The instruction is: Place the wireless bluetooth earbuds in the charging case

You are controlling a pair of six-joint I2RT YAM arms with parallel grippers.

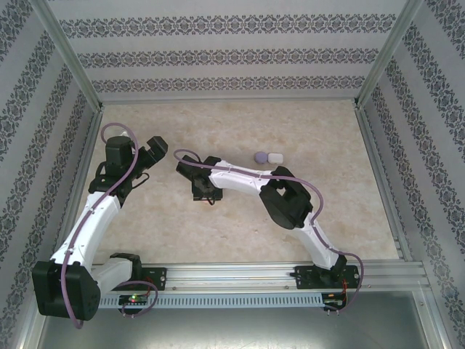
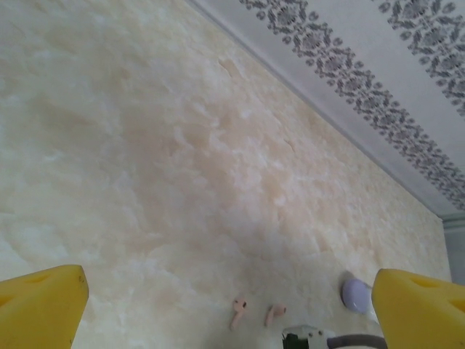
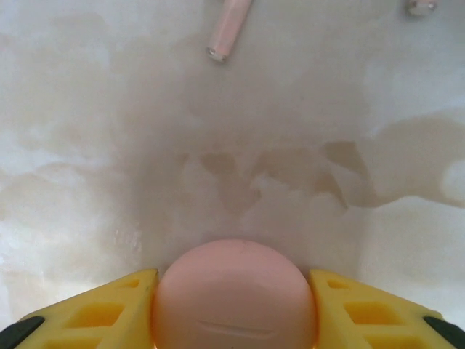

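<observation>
Your right gripper [image 3: 232, 278] clasped the pink case [image 3: 234, 302] between its yellow pads, probably to steady it for loading. Two pink earbuds [image 2: 238, 313] lay loose just beyond it. Your left gripper [image 2: 229, 283] hung wide apart and empty. The table [image 1: 320, 218] was pale and marbled, enclosed by patterned walls [image 1: 218, 58].

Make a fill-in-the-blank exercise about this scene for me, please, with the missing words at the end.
1. The right gripper has the pink case between its ___ fingers.
2. The left gripper is wide ___.
3. In the top view, the purple case lies to the ___ of the white case.
4. Ahead of the left gripper, ___ pink earbuds lie on the table.

Missing words: yellow; open; left; two.
</observation>
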